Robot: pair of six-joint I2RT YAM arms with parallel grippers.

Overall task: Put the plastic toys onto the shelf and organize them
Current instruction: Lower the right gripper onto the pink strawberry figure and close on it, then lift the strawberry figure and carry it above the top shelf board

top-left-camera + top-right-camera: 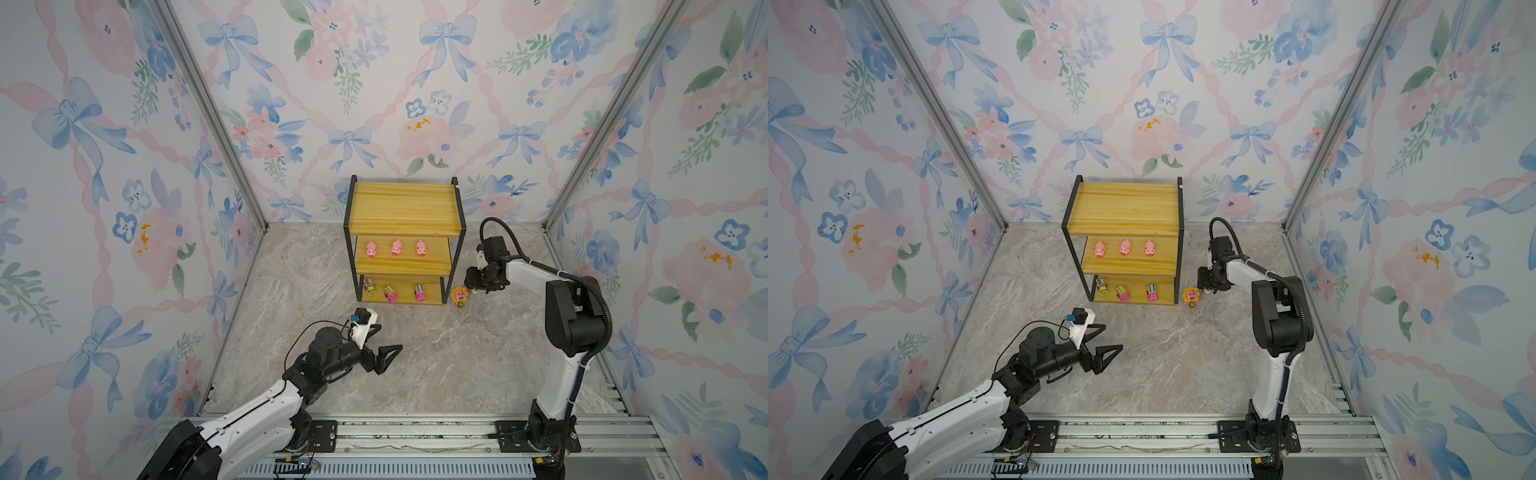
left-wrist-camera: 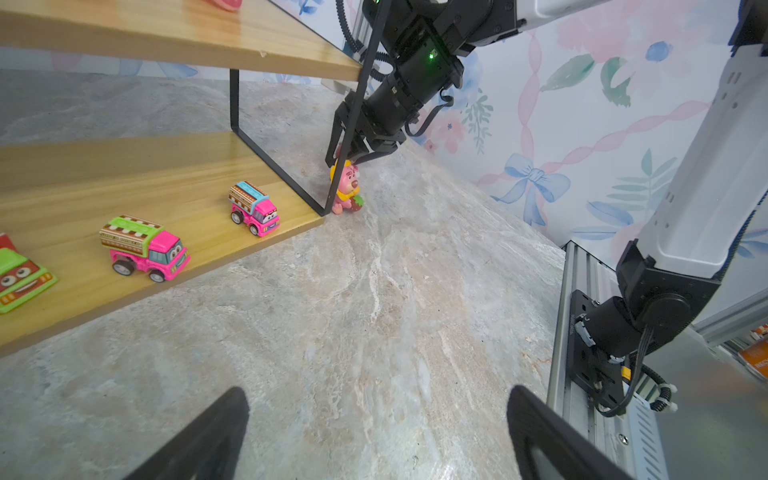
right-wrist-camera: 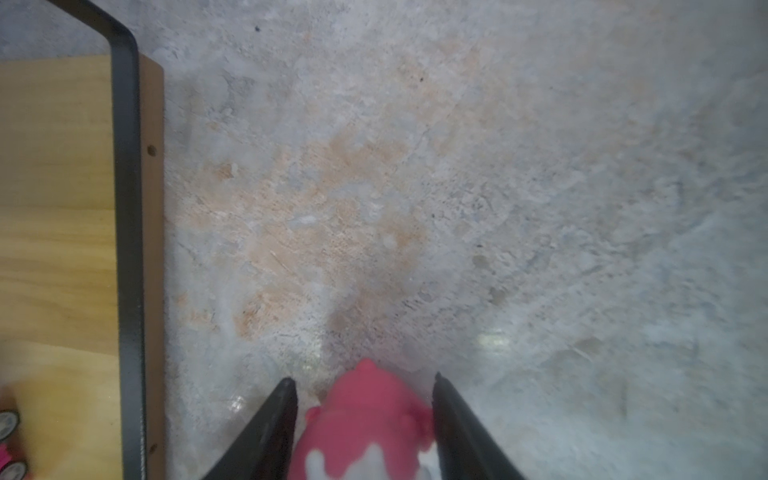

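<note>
The shelf (image 1: 403, 208) (image 1: 1125, 208) stands at the back of the marble floor in both top views. Three pink pigs (image 1: 396, 247) sit in a row on its middle board, and three toy vehicles (image 1: 390, 294) (image 2: 145, 249) on the bottom board. A sunflower-faced bear (image 1: 459, 296) (image 2: 349, 187) stands on the floor by the shelf's right front leg. Just beside it my right gripper (image 1: 476, 289) (image 3: 365, 382) points down, its jaws on either side of a pink bear (image 3: 365, 415), with a small gap at one finger. My left gripper (image 1: 390, 336) (image 2: 376, 390) hovers open and empty in front of the shelf.
Floral walls with metal corner posts (image 1: 216, 124) enclose the floor on three sides. A metal rail (image 1: 415, 432) carrying both arm bases runs along the front edge. The shelf's black frame leg (image 3: 126, 249) stands close to the right gripper.
</note>
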